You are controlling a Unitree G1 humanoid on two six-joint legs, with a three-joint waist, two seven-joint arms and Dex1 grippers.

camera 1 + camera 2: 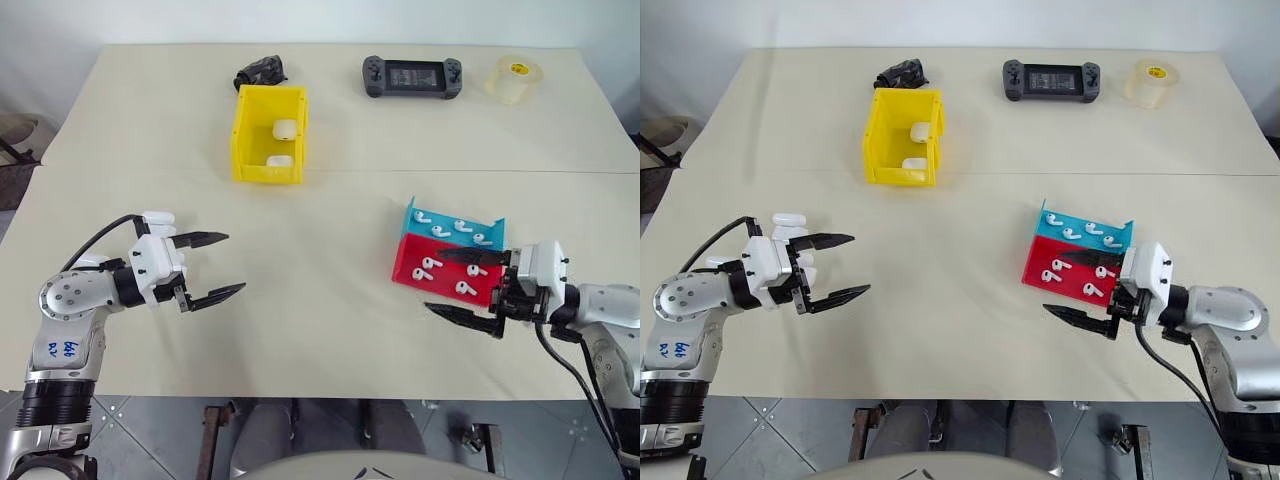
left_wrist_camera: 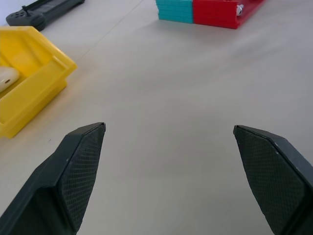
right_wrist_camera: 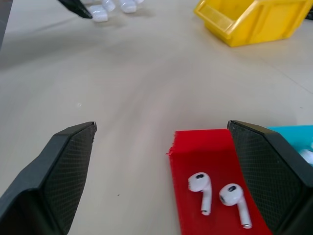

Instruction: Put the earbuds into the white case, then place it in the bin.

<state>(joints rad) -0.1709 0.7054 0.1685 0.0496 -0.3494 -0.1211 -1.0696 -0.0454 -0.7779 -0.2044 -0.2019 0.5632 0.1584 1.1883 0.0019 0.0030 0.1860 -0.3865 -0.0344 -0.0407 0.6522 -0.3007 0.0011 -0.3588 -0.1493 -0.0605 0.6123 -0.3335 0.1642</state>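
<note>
Both hands are hanging just above the worktop (image 1: 320,330) with their fingers spread as wide as they go and nothing between them: the left hand (image 1: 212,268) is pointing across bare surface, and the right hand (image 1: 468,283) is hovering at the near edge of the red tray (image 1: 404,268). The earbuds (image 3: 220,196) are lying loose in that red tray and in the blue tray (image 1: 412,214) just behind it. Two white cases are already sitting in the yellow bin (image 1: 245,150) at the far side, and more cases (image 1: 790,222) are lying just beside the left hand (partly hidden by its wrist). The step in hand is probably picking one earbud, so the right hand should be coming down over a single bud, fingers straddling its stem and closing gently, since the glossy plastic is likely to squirt sideways. Meanwhile the left hand should be taking up a case from the pile and holding it steady, lid open, well clear of the tray wall.
</note>
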